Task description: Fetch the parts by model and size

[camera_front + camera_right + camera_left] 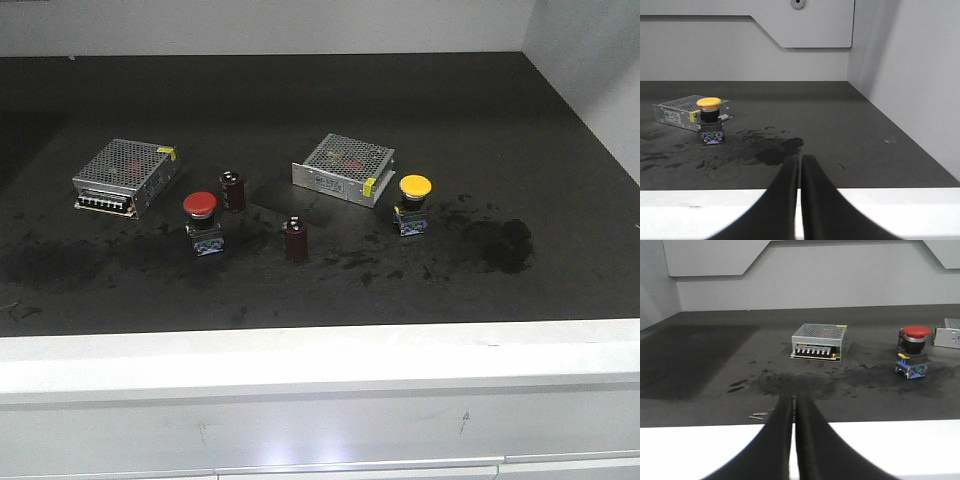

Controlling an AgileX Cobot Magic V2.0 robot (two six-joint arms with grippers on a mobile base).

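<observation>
L gripper [793, 407] & R gripper [800, 165]: jaws pressed together, over white ledge [300, 350]. Smudged black mat [300, 100] beyond, red switch [201, 222] & yellow switch [414, 203] upright on it; grey walls [900, 75] behind.

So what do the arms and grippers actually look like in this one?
The left gripper and right gripper look alike in the wrist views. Each has two plain black fingers, broad at the base and curving in to narrow tips. No cables or markings show, and the arms themselves are out of view.

Red-capped switch [201, 222] and yellow-capped switch [413, 204] stand upright, well apart, on blocky bases.
</observation>
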